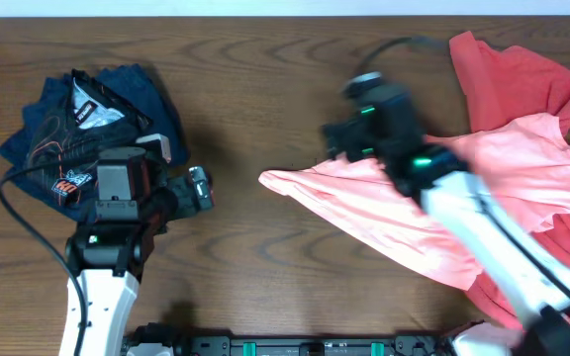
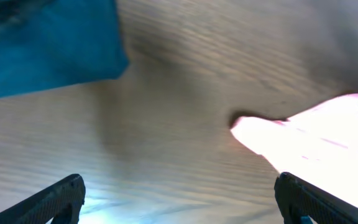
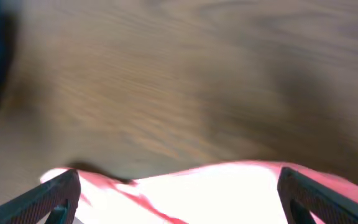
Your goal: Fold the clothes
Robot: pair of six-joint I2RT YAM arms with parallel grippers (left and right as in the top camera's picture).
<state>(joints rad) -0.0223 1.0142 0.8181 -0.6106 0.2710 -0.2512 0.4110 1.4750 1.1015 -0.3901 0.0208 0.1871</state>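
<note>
A light salmon-pink T-shirt [image 1: 433, 213] lies stretched across the middle right of the table, its left tip near the centre. It lies partly on a coral-red shirt [image 1: 508, 74] at the far right. My right gripper [image 1: 349, 143] is open and hovers over the pink shirt's upper left edge; the cloth [image 3: 216, 193] lies well below its fingers [image 3: 179, 196]. My left gripper [image 1: 198, 190] is open and empty over bare wood, left of the shirt's tip [image 2: 303, 143]. Its fingers [image 2: 179, 199] show at the bottom of the left wrist view.
A dark blue printed garment [image 1: 82, 119] lies bunched at the far left, behind my left arm; it also shows in the left wrist view [image 2: 48, 46]. The table's front edge holds a black rail [image 1: 285, 346].
</note>
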